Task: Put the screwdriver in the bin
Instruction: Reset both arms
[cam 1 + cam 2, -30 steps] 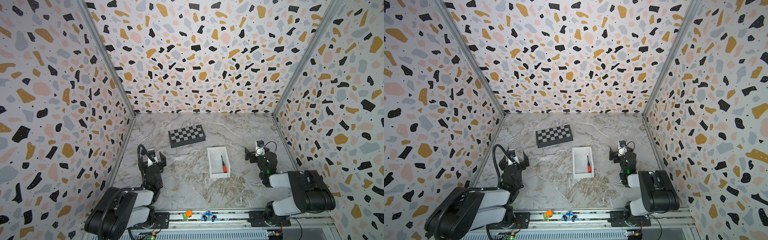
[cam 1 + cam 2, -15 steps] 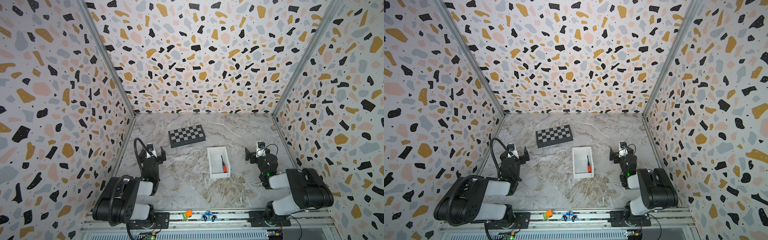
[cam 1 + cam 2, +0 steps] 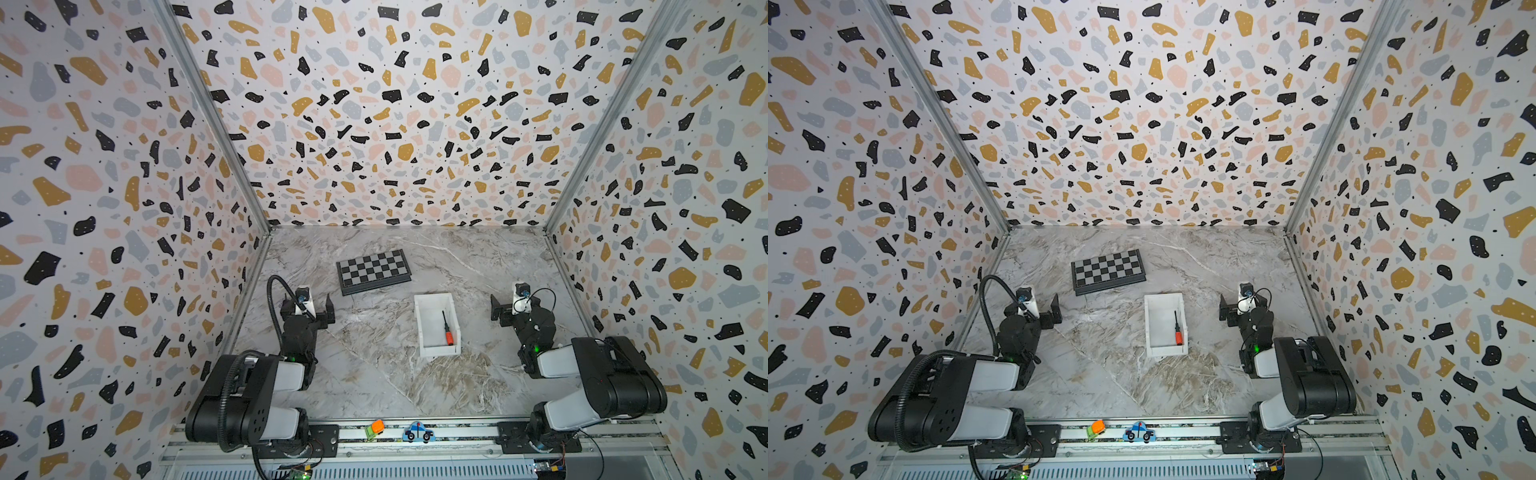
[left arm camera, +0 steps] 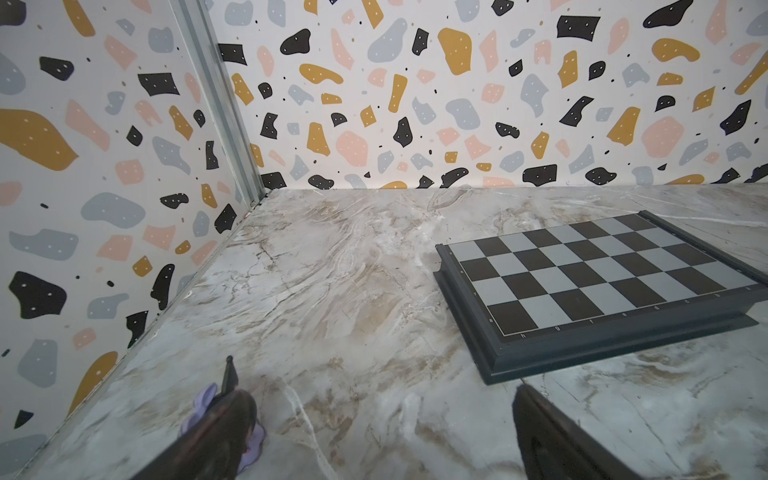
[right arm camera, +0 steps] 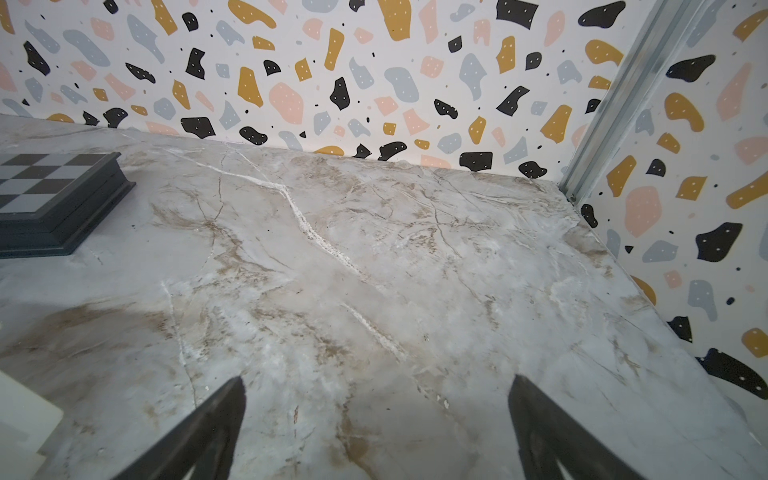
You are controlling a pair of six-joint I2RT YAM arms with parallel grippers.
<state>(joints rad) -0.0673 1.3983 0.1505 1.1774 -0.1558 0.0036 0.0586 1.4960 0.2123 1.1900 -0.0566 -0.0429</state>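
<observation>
Left claw [image 3: 307,305] and right claw [image 3: 505,307]: both spread wide, empty, over bare marble surface [image 3: 374,374]. Screwdriver [image 3: 447,328] lies inside bin [image 3: 424,328]; chessboard [image 3: 373,271] at its 11 o'clock. Terrazzo walls [image 3: 395,104].

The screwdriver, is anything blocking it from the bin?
No. The screwdriver already lies inside the bin, by its right wall, handle toward the robot. Nothing visible covers it, and both tools stand away from it.

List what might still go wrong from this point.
1. The screwdriver already lies inside the bin; any sweep by the open right gripper nearby could nudge the light bin.
2. The open left gripper sits close to the chessboard and may clip it.
</observation>
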